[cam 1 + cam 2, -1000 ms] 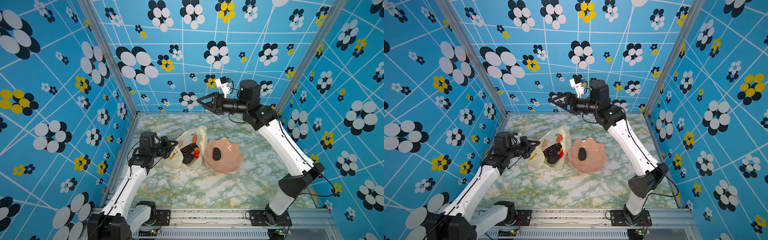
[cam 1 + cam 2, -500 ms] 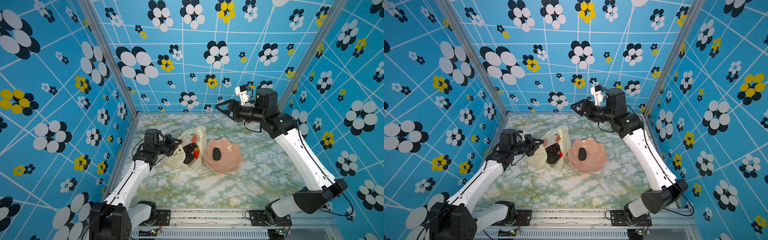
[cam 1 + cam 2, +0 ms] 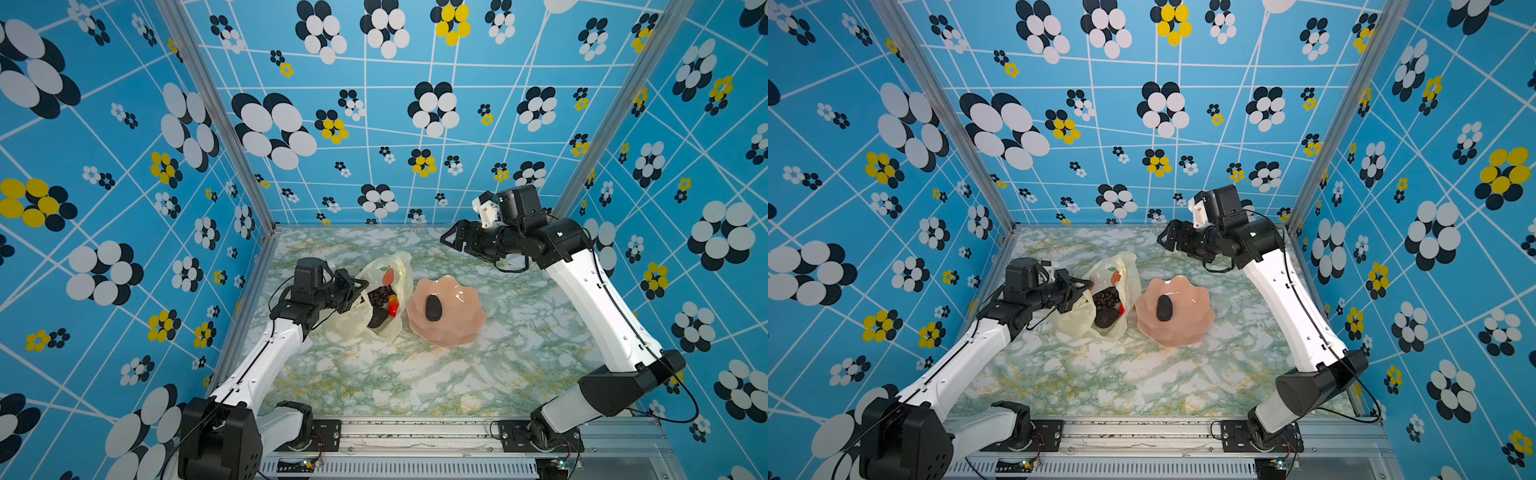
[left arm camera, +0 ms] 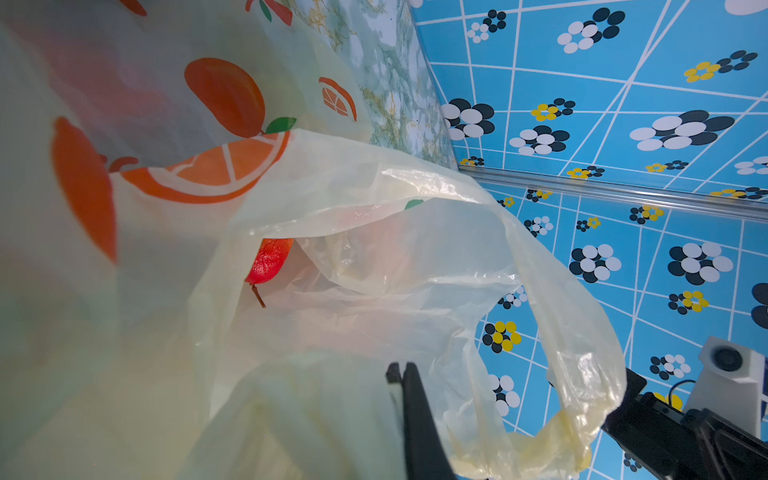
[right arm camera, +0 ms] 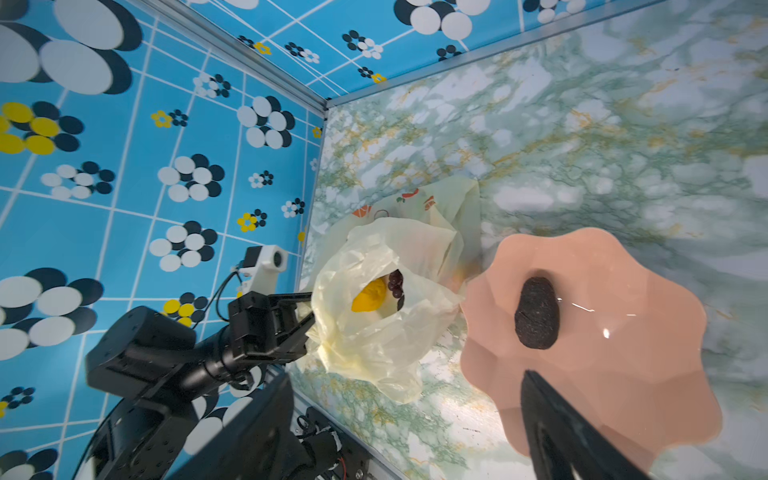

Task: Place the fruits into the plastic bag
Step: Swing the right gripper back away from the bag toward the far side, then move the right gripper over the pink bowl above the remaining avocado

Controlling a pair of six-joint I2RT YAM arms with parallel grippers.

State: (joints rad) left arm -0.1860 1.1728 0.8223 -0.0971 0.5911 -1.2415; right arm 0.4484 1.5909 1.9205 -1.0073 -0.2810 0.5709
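- The plastic bag (image 3: 349, 328) lies on the bench (image 3: 415, 382) left of centre, just beside the pink bowl (image 3: 457, 332). I cannot tell whether the two touch.
- Its long axis runs front to back, with the printed end toward the back wall and the mouth gaping upward.
- It is thin, translucent, pale yellow and crumpled, printed with orange slices and green leaves.
- The left claw (image 3: 364, 285) reaches in from the left and is pinched tight on the bag's rim.
- The right claw (image 3: 445, 241) hangs high over the back of the bench, well apart from bag and bowl. Its jaws are spread wide and hold nothing.
- Both top views show three fruits inside the bag. There is a dark purple grape bunch (image 3: 379, 296), with a dark bumpy oval (image 3: 377, 319) in front of it. A red-yellow piece (image 3: 392, 306) lies on the side nearest the bowl.
- A second dark oval (image 3: 433, 308) lies alone in the bowl, on its side. Its long axis runs front to back, a touch slanted.
- The right wrist view looks down into the plastic bag (image 5: 395, 349) and shows a yellow piece (image 5: 370, 296) next to the grape bunch (image 5: 395, 282). The top views do not make that piece out. This view also shows the wide gap between that claw's fingers (image 5: 561, 436).
- The left wrist view is nearly filled by the plastic bag (image 4: 374, 316), its film draped over one black finger (image 4: 413, 415). Through the opening only the red-yellow piece (image 4: 269, 259) shows, with a thin brown stem.
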